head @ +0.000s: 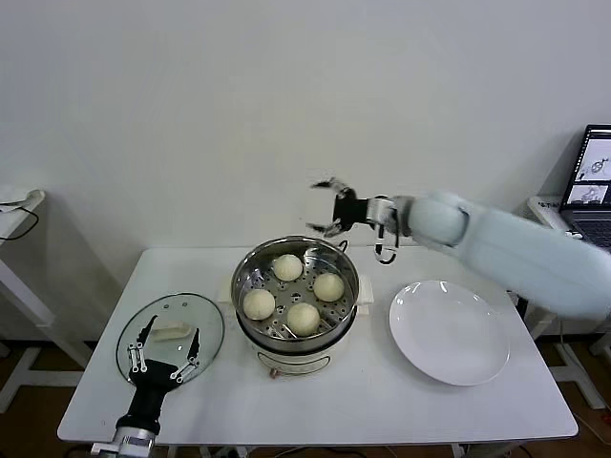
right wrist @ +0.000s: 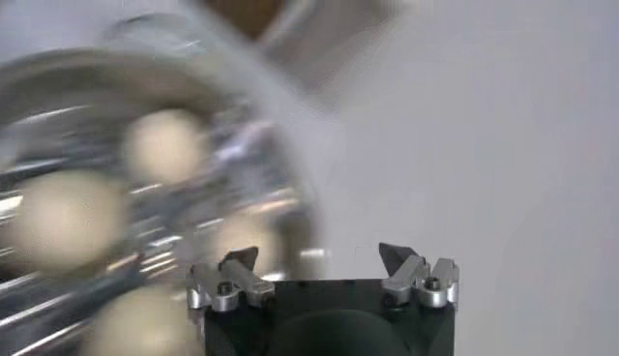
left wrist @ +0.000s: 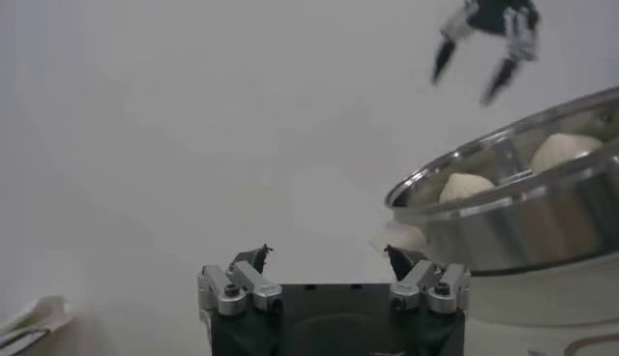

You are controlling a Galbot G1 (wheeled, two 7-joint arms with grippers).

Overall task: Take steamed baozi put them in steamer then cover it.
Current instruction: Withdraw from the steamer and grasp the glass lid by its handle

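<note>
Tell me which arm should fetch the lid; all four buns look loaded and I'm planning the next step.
Left, probably. The left gripper is open right over the lid, near its handle. The right gripper is open in the air behind the steamer, away from the lid.

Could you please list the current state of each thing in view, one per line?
steamed baozi: all four inside the steamer.
steamer: uncovered, on the table.
cover: off, lying flat left of the steamer.
white plate: lying flat right of the steamer.
left gripper: open, over the cover.
right gripper: open, raised behind the steamer, holding nothing.
</note>
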